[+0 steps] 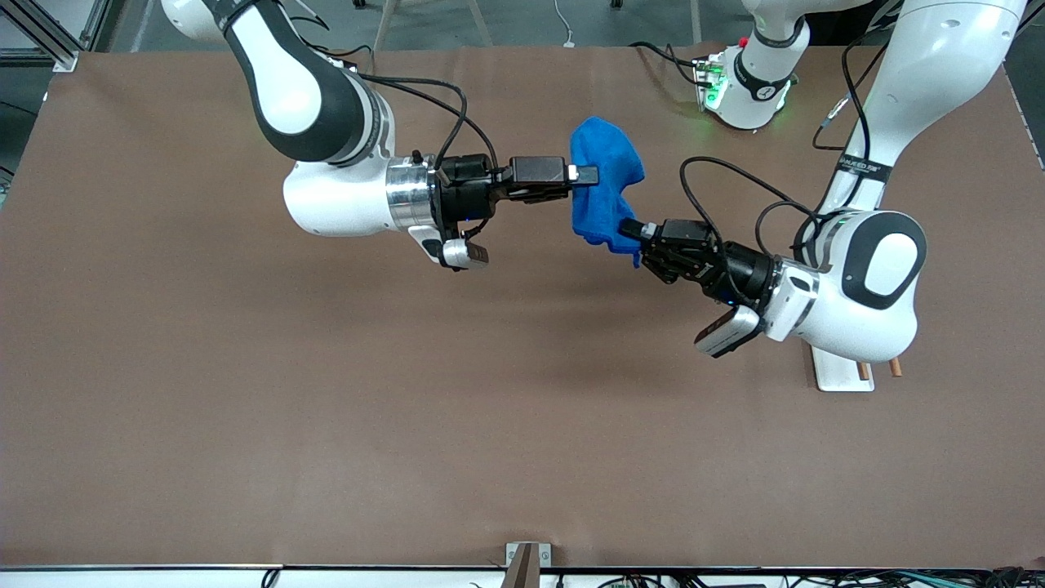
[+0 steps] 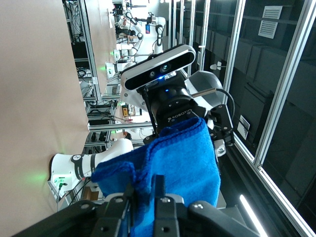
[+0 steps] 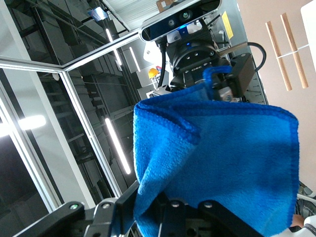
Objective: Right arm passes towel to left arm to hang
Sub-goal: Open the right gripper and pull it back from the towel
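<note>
We see the towel (image 1: 606, 184) hanging in the air over the middle of the table (image 1: 245, 408), stretched between both arms. The right gripper (image 1: 584, 174) is clenched on one edge, and the left gripper (image 1: 633, 231) has it pinched from the opposite end, so the right one must release next

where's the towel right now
The towel hangs in the air over the table's middle, pinched between the right gripper and the left gripper.
</note>
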Controlling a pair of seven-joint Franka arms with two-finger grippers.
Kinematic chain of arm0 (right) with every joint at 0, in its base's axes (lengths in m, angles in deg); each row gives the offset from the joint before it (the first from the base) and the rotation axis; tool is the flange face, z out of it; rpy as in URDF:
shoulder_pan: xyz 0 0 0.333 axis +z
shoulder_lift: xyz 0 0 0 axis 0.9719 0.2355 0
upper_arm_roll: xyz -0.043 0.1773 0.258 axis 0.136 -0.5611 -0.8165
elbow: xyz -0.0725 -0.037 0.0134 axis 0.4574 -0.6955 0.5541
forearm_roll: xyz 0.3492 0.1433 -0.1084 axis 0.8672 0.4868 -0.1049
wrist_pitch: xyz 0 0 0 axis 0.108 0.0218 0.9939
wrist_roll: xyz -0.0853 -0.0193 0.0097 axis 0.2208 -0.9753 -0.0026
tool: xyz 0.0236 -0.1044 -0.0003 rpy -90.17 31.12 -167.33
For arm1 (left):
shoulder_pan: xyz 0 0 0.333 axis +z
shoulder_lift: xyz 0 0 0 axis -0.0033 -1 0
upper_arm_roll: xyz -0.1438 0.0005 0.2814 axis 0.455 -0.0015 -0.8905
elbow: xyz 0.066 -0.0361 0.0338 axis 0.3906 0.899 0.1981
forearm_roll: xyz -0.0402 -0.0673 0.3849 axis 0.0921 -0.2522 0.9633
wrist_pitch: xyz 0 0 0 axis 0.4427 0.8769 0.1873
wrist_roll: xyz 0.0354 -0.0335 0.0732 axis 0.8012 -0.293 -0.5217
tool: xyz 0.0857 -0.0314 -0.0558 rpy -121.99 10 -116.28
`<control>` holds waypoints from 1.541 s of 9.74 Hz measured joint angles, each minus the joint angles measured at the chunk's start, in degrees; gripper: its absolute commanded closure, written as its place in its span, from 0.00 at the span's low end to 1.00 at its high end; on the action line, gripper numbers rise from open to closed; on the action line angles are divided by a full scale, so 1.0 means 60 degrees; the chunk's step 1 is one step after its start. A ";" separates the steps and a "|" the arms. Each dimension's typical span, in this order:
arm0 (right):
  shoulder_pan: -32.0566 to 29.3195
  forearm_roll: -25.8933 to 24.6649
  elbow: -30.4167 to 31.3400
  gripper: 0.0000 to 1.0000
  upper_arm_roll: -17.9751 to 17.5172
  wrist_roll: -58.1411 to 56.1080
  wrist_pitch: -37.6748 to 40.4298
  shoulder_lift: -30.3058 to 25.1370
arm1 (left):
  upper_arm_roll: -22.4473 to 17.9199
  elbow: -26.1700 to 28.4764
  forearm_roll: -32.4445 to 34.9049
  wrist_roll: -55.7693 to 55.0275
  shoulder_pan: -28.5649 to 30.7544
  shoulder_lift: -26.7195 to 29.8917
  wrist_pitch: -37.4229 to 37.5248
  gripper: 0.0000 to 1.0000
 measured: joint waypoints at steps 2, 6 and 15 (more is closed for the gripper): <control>0.0000 0.0000 0.0000 0.01 0.0000 0.0003 -0.0001 0.0003 | -0.0011 -0.0070 0.0000 0.0000 0.0012 0.0001 0.0007 0.99; 0.0000 0.0012 0.0000 0.00 0.0018 0.0000 -0.0051 0.0005 | -0.0077 -0.0413 0.0663 0.0000 0.0015 0.0010 0.0007 1.00; -0.0470 -0.4193 0.0048 0.00 0.0412 -0.0064 -0.0475 0.0031 | -0.0245 -0.1647 0.3362 -0.2022 0.0225 0.0095 0.0005 1.00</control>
